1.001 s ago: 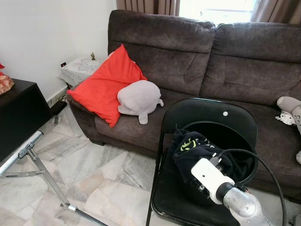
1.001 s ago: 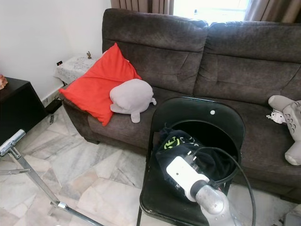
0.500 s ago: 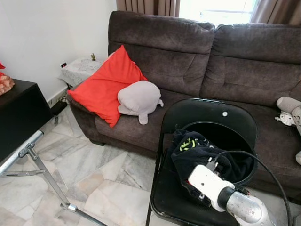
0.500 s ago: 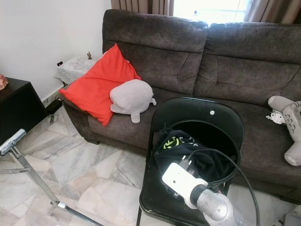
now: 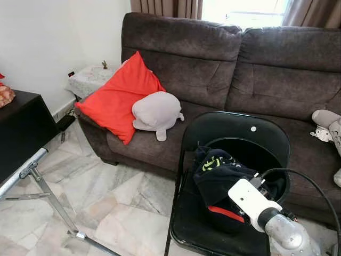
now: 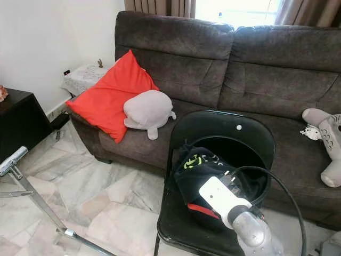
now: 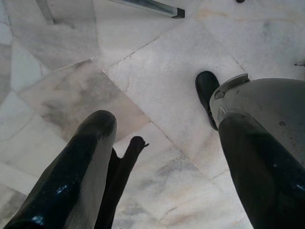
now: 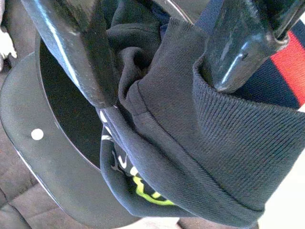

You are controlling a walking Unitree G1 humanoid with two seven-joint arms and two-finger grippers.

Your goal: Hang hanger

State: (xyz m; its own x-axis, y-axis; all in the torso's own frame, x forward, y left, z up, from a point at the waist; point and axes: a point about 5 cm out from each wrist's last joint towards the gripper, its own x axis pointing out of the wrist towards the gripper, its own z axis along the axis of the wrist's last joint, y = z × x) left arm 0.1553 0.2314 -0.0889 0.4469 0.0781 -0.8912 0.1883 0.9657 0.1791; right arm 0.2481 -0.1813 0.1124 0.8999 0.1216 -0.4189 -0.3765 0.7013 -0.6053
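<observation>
Fingers [image 8: 90, 62] of the right gripper [image 8: 157, 52] stand part open in the right wrist view, one on each side of a ribbed fold of the dark garment [image 8: 190, 157] — both press into the cloth. A red stripe shows at 3 o'clock, a yellow-green print at 6, and the black chair back [image 8: 28, 129] curves round at 8.

In the left wrist view the left gripper [image 7: 162, 167] hangs over marble floor [image 7: 143, 71], its fingers [image 7: 81, 162] spread wide and holding nothing.

From the left eye view, the right arm [image 5: 266, 213] reaches in from 5 o'clock to the garment [image 5: 218, 170] heaped in a black tub on the chair [image 5: 240, 133] seat. I cannot make out a hanger. Behind, at 12, stands the sofa [image 5: 224, 58] — a red cushion [image 5: 117, 98] and grey plush [image 5: 157, 112] lie at 10. A metal stand [image 5: 37, 181] leans at 8.
</observation>
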